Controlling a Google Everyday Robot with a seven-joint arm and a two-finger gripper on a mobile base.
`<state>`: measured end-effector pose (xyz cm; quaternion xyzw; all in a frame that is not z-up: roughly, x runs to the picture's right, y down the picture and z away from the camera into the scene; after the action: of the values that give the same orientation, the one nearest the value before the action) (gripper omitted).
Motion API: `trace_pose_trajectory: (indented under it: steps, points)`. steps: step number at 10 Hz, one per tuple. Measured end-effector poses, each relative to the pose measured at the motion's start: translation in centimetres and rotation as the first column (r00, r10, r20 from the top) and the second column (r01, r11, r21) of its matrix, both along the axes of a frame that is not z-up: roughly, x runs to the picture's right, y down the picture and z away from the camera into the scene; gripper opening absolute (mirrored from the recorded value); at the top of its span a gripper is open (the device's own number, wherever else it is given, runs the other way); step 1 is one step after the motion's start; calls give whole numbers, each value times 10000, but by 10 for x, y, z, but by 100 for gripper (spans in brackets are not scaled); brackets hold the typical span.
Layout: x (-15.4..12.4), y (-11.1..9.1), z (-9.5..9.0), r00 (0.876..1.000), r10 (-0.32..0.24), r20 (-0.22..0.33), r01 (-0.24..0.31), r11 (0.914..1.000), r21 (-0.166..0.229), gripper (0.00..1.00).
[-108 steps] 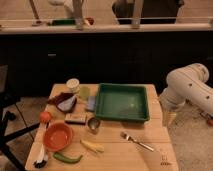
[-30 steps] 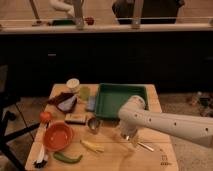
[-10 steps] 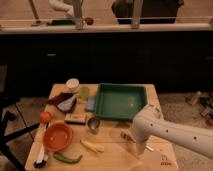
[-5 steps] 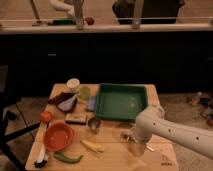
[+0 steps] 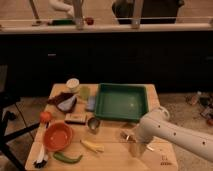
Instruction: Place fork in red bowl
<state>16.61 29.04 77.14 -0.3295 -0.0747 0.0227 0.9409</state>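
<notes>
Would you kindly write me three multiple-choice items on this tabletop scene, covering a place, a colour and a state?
1. Where over the table is the tool?
A. back left corner
B. front right, just before the rectangular tray
C. far left edge
2. What colour is the rectangular tray?
A. green
B. blue
C. yellow
3. How is the red bowl?
A. upside down
B. upright and empty
C. stacked in the tray

Answers:
1 B: the tool hangs low at the front right, nearer than the tray.
2 A: its walls and floor are green.
3 B: it stands rim-up, its inside bare.
</notes>
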Motion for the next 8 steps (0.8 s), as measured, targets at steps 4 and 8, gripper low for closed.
trace_pose_trajectory:
  steps: [4, 8]
  points:
    - [0, 3, 3, 9994, 33, -341, -49, 9989, -466, 80]
    - [9, 8, 5, 9951, 565, -811, -636, 9941, -880, 80]
